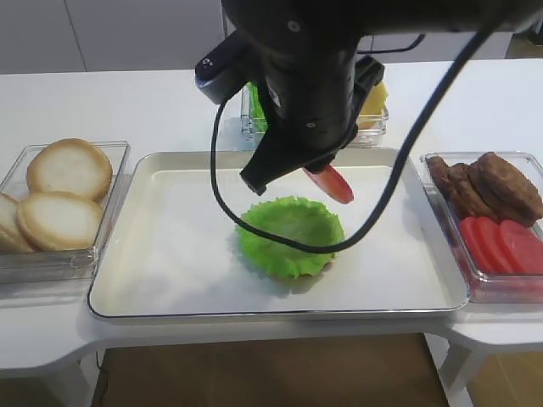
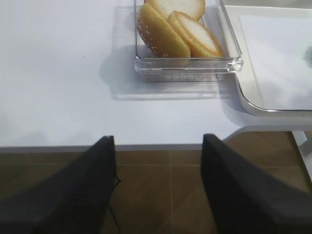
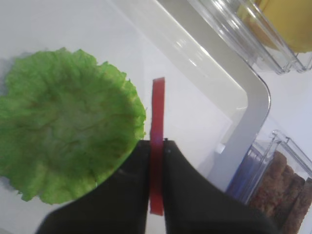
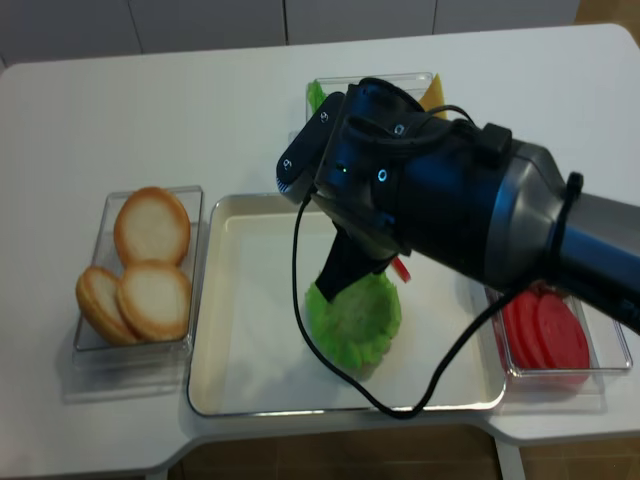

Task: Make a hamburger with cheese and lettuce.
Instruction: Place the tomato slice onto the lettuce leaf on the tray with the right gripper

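Right hand (image 3: 157, 146) clenched on a tomato slice (image 3: 157, 122), held edge-up just beside the lettuce (image 3: 68, 126), likely for laying on top; left hand (image 2: 158, 161) released.

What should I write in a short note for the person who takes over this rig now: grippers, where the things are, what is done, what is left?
Right gripper: shut on a red tomato slice, held on edge above the tray, beside the lettuce.
Left gripper: open, holding nothing, off the table's front edge near the bun container.
Hamburger: in the tray, lettuce is its top layer.
Cheese: in the rear container, mostly hidden by the arm.
Done: the lettuce is laid.
Left: the tomato slice is not yet set down, there is no cheese on the stack, and there is no top bun.
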{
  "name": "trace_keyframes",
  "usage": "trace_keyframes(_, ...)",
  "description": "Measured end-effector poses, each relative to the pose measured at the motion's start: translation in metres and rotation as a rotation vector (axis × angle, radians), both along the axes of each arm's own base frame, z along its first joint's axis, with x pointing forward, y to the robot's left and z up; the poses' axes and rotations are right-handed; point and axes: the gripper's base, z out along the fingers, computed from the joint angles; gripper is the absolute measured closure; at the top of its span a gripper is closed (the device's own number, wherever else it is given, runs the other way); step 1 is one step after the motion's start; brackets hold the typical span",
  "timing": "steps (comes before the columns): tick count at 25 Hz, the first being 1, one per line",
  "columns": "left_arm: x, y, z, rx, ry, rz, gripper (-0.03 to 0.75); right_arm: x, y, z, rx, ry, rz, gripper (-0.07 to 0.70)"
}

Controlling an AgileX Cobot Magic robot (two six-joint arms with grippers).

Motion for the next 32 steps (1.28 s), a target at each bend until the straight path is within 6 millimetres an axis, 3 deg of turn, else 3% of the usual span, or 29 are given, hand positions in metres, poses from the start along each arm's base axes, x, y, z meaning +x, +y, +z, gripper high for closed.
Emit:
trace_keyframes(15,0.000,0.000,0.000,0.000,0.000,0.000,0.298,-0.010,0.020,-0.016,-0.029,0.017,0.071,0.595)
trace_keyframes(32,0.000,0.000,0.000,0.000,0.000,0.000,0.300,-0.009,0.020,-0.018,-0.067,0.021,0.094,0.595)
